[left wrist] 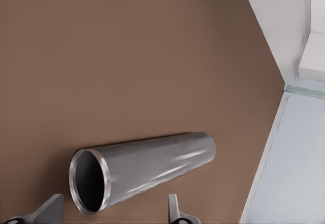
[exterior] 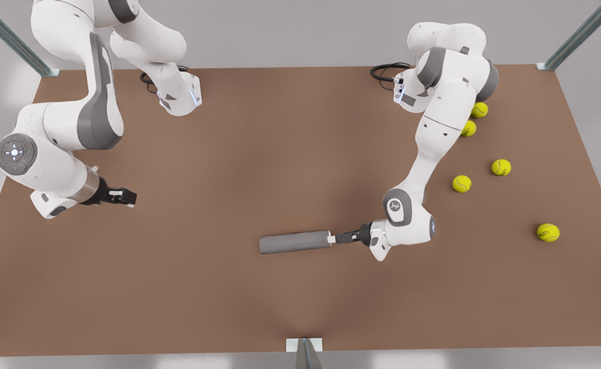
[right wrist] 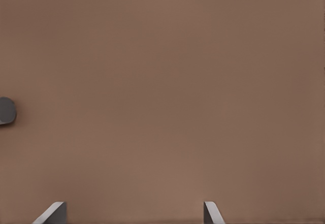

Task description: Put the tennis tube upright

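The tennis tube (exterior: 294,242) lies on its side on the brown table (exterior: 259,154), a shiny grey cylinder. Its silvery-rimmed open end (left wrist: 90,181) faces my left gripper (exterior: 335,238). That gripper belongs to the arm on the front view's right and sits low, right at this end. It is open, with its fingertips (left wrist: 50,211) spread wider than the tube (left wrist: 152,163) and not touching it. My right gripper (exterior: 126,197), on the front view's left, hangs open over bare table, far from the tube. A dark grey round shape (right wrist: 6,109) at the right wrist view's edge may be the tube's far end.
Several yellow-green tennis balls (exterior: 461,183) lie scattered on the front view's right, one (exterior: 548,232) near the table's edge. The table's edge and a metal frame post (left wrist: 284,112) are well away from the tube.
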Controlling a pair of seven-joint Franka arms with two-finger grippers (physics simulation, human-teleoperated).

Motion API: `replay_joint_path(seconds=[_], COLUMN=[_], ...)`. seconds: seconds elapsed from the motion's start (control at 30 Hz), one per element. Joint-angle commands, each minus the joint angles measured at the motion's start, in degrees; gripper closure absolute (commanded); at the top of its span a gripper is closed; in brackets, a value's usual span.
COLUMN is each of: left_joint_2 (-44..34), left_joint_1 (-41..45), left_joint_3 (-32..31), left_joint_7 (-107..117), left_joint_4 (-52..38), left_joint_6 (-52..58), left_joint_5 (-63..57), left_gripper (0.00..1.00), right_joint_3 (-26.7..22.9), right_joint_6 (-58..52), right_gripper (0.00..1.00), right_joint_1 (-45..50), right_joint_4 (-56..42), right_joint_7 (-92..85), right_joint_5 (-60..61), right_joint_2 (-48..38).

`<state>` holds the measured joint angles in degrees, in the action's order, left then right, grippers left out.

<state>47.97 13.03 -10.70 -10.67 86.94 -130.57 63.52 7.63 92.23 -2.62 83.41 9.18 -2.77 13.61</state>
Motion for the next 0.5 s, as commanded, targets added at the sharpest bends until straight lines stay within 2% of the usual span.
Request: replay_joint_path(seconds=[0.0,0.47], left_joint_2=[-0.16,2.39], left_joint_1=[0.16,2.27], left_joint_3=[-0.02,-0.90], left_joint_7=[-9.28,-12.88], left_joint_4=[0.51,-0.19], left_joint_6=[-1.18,-3.73], left_joint_5=[1.52,9.43], left_gripper=[0.00,0.00], right_joint_3=[0.02,0.28], right_joint_6=[0.14,-0.83], right_gripper=[0.00,0.00], right_joint_1=[0.07,0.51], right_joint_4=[0.00,-1.05], right_joint_7=[4.00,0.24], right_joint_5=[0.04,-0.40], right_joint_2=[-0.07,-0.25])
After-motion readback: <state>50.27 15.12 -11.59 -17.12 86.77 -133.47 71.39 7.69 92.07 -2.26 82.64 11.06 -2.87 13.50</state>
